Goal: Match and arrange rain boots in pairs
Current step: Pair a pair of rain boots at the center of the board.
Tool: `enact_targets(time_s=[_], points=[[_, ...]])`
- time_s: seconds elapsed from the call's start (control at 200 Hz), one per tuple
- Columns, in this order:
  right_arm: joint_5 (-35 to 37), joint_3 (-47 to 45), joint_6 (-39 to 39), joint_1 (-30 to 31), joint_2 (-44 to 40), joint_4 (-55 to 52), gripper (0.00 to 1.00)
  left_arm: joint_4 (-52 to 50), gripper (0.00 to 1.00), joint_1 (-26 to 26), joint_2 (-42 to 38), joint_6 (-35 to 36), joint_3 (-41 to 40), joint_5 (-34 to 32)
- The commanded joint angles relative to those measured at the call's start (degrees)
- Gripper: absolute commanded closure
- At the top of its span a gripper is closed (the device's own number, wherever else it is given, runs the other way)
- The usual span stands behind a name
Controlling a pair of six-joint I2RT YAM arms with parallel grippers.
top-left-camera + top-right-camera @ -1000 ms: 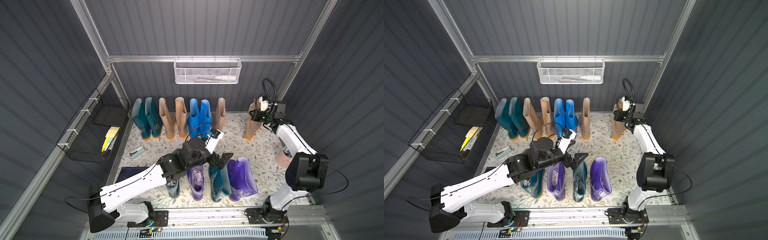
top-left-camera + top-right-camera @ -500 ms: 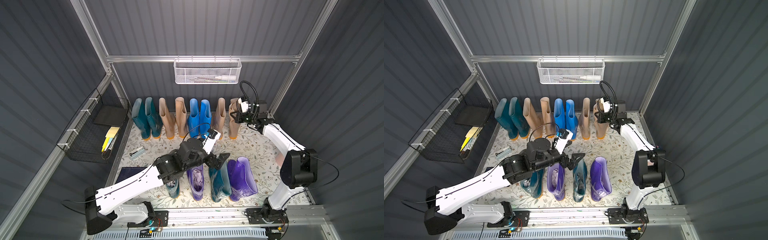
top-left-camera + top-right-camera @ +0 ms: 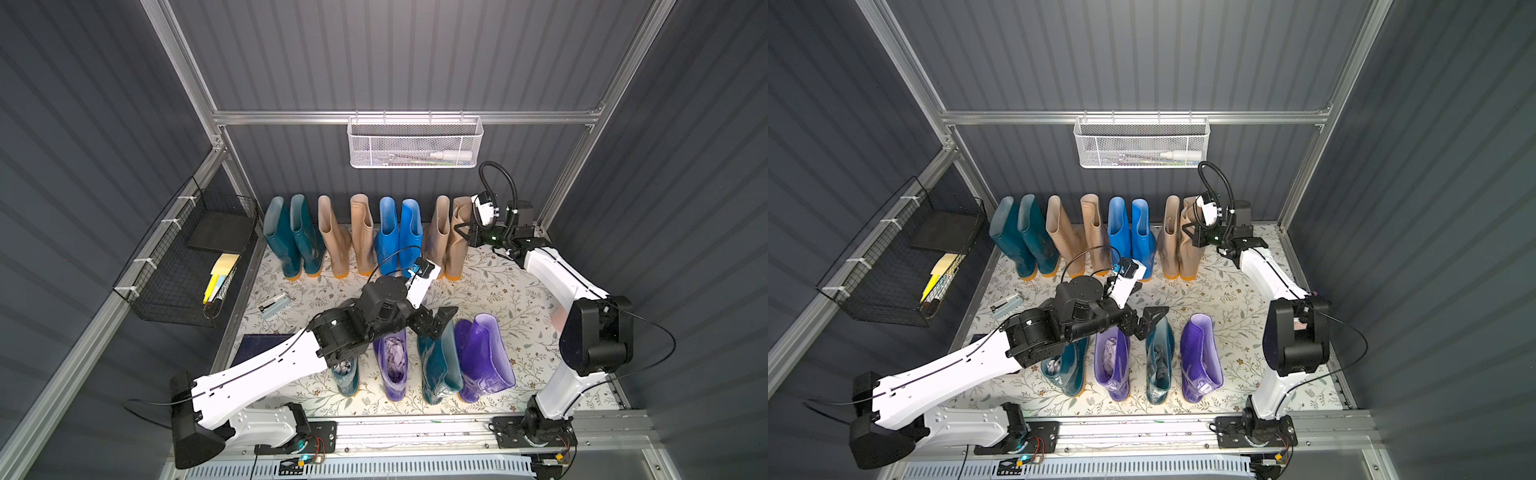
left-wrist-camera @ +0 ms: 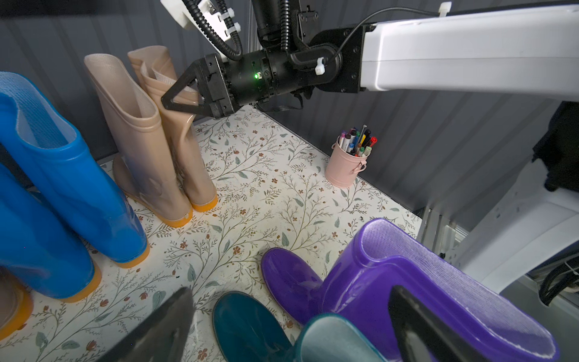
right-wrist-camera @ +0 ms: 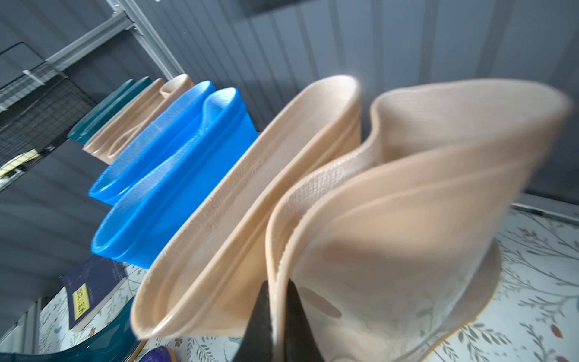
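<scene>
Near teal boot [image 5: 62, 354], book [image 5: 94, 282], yellow label [image 5: 80, 297] unreadable

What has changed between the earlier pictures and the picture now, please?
The right gripper, still shut on the cuff of the held beige boot, carried it leftward into the back row, beside its beige neighbour. The left gripper stayed open above the front boots, which did not move.

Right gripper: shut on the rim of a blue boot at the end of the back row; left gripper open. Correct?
No: the left wrist view shows the right gripper shut on the rim of a beige boot, not a blue one. The rest holds, left gripper open.
</scene>
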Motion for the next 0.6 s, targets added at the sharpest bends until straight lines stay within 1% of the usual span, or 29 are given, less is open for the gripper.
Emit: enact_targets(time_s=[0.0,0.135,0.27,0.425,0.48,0.53,0.57,0.595], points=[[-3.84,-0.3,-2.16,0.73,-0.57,5.36,1.0,-0.94,0.01,-0.34,-0.23,0.01,1.46,-1.05],[1.29,0.65,-3.47,0.67,-0.43,2.51,1.0,-1.06,0.01,-0.3,-0.38,0.08,1.29,-1.42],[8.58,1.23,-4.03,0.66,-0.48,-0.7,0.96,-1.17,0.01,-0.34,-0.32,0.14,1.21,-1.61],[13.48,0.78,-5.24,0.66,-1.09,-1.85,0.94,-1.11,0.02,-0.3,-0.23,0.23,1.26,-1.62],[14.69,1.2,-5.34,0.68,-1.11,-2.91,0.87,-1.28,0.01,-0.33,-0.05,0.23,1.46,-1.62],[14.93,1.61,-5.34,0.67,-1.43,-3.93,0.83,-1.29,0.01,-0.3,0.05,0.23,1.54,-1.63],[15.01,1.44,-4.96,0.69,-1.81,-3.99,0.77,-1.3,0.01,-0.3,0.08,0.24,1.56,-1.58],[15.02,1.2,-4.57,0.69,-2.19,-3.8,0.71,-1.29,0.02,-0.3,0.1,0.23,1.56,-1.63]])
